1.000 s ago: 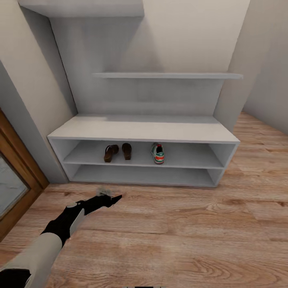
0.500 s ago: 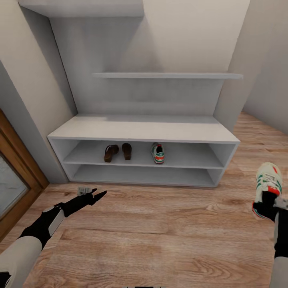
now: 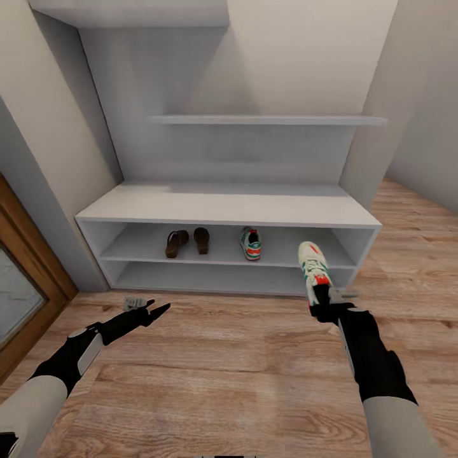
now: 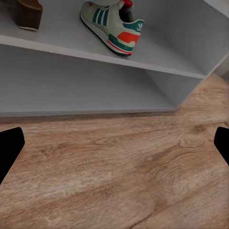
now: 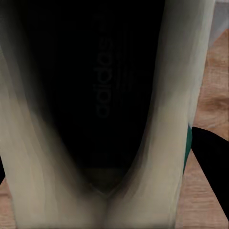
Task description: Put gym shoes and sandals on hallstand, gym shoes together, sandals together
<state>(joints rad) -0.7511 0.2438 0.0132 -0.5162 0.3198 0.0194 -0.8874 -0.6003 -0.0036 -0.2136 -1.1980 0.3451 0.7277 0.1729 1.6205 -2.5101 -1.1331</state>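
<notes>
White-and-green, the second gym shoe (image 3: 313,266) is being carried toe-first in the right hand (image 3: 326,306), which is clamping it just short of the hallstand (image 3: 229,210). The next move is probably reaching ahead to set it beside the one gym shoe (image 3: 250,243) shelved near two sandals (image 3: 187,242). The left hand (image 3: 152,312) is hanging spread and empty.

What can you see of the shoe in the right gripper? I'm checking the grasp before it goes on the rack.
The held gym shoe is white with green side stripes and a red-orange heel. The right gripper grips its heel end, toe pointing up and away toward the hallstand. It hangs above the floor, in front of the shelves, touching nothing else. The right wrist view looks into its dark opening.
</notes>
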